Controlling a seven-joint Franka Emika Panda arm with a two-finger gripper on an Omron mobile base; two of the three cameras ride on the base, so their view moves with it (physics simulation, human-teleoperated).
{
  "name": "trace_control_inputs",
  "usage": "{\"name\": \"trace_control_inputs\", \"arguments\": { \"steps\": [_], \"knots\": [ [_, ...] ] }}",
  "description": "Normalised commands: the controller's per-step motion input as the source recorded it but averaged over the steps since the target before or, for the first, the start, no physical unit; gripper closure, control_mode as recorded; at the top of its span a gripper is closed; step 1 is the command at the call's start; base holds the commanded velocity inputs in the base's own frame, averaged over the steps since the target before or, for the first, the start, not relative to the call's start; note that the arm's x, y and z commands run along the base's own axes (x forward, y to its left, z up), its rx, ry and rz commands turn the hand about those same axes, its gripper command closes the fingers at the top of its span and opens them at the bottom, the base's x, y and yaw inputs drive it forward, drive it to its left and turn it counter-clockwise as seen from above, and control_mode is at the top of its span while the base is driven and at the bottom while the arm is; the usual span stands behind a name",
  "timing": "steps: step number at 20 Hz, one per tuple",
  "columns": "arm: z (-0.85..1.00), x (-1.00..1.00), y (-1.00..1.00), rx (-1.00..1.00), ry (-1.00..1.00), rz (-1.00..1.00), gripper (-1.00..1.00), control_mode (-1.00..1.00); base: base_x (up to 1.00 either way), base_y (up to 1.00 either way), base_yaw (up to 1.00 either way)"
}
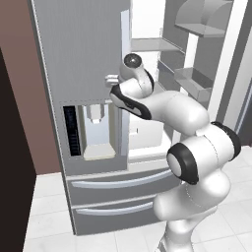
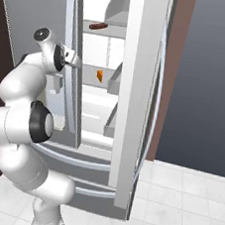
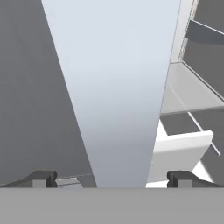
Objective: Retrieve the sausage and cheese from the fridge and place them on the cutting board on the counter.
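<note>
While gripper [image 3: 112, 178] gapes, slim reddish-brown sausage [image 2: 97, 26], orange cheese [image 2: 99, 75] wedge, shelved.

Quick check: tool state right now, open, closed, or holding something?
Tool: open, fingertips spread either side of the fridge left door's handle, holding nothing.

Fridge [image 1: 88, 44] exterior: we see flat grey; interior white.
Sausage [image 2: 97, 26], on an upper fridge shelf: we record reddish-brown.
Cheese [image 2: 99, 75], one shelf below the sausage: orange.
Dispenser panel [image 1: 72, 131] on the fridge door: black.
Floor [image 2: 182, 208] beneath the fridge: white tiles, grey joints.
</note>
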Motion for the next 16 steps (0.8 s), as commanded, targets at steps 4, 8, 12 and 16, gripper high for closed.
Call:
{"name": "trace_control_inputs", "arguments": {
  "steps": [4,8,12,16],
  "knots": [
    [-0.01,0.00,-0.49,0.00,0.00,-0.04,-1.00,-1.00,0.00,0.00,0.00],
    [0.00,0.00,-0.32,0.00,0.00,-0.04,-1.00,-1.00,0.00,0.00,0.00],
    [0.00,0.37,-0.02,0.00,0.00,-0.01,-1.00,-1.00,0.00,0.00,0.00],
    [0.00,0.31,0.00,0.01,0.00,0.00,-1.00,-1.00,0.00,0.00,0.00]
  ]
}}
